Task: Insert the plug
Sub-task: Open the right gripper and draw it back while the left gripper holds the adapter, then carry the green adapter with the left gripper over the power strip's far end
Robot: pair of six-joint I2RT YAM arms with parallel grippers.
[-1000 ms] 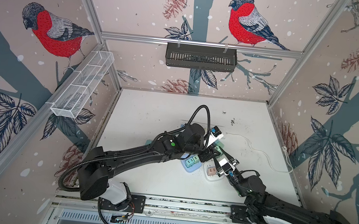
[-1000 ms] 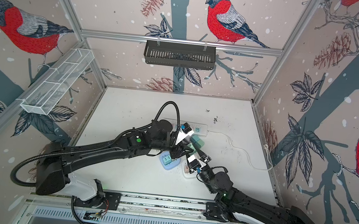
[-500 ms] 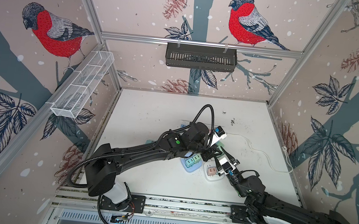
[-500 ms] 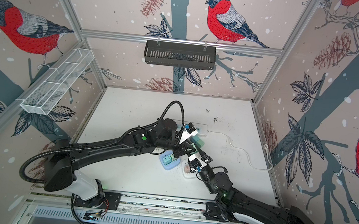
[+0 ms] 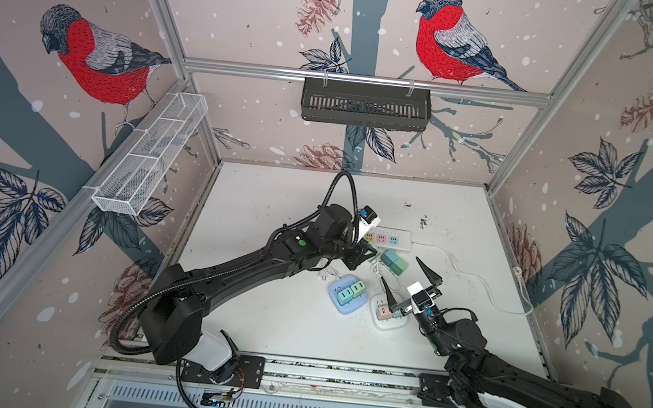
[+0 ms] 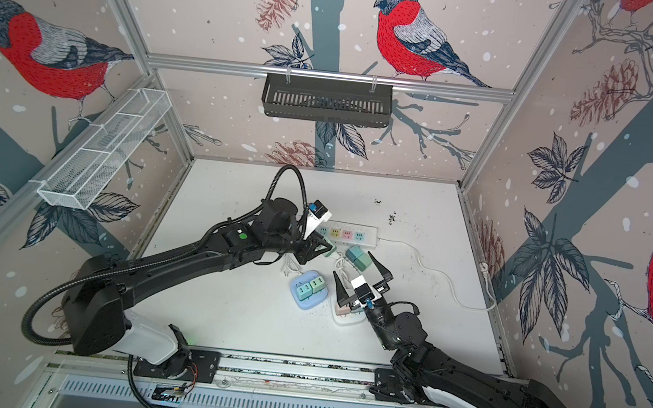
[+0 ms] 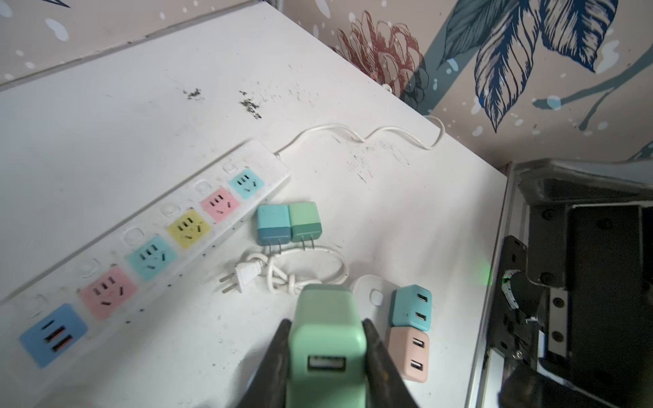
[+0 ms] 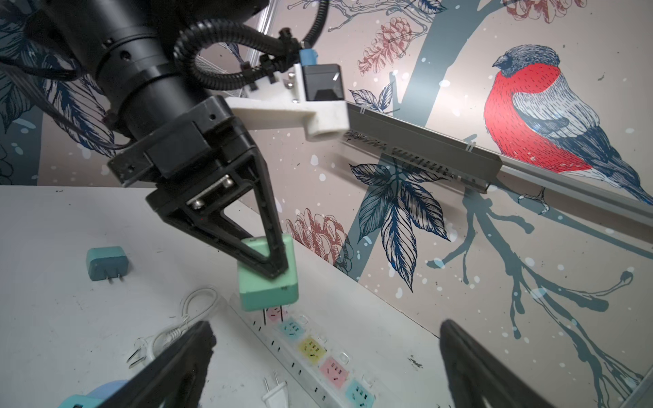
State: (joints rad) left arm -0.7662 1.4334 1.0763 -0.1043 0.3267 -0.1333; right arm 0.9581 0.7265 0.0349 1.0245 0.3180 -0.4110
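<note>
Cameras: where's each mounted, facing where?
Both top views: high up front, looking down on the table; both arms show.
Left wrist: behind left gripper, shut on green plug; looks down at power strip.
Right wrist: low behind open right gripper; looks up at green plug.
Shared: wrist views both show green plug, power strip.

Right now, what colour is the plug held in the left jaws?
Mint green. The plug shows best in the left wrist view, clamped between the jaws.

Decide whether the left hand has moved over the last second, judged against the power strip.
Yes. In a top view the left hand, shut on the green plug, has shifted left and toward the back wall, over the power strip's left end.
</note>
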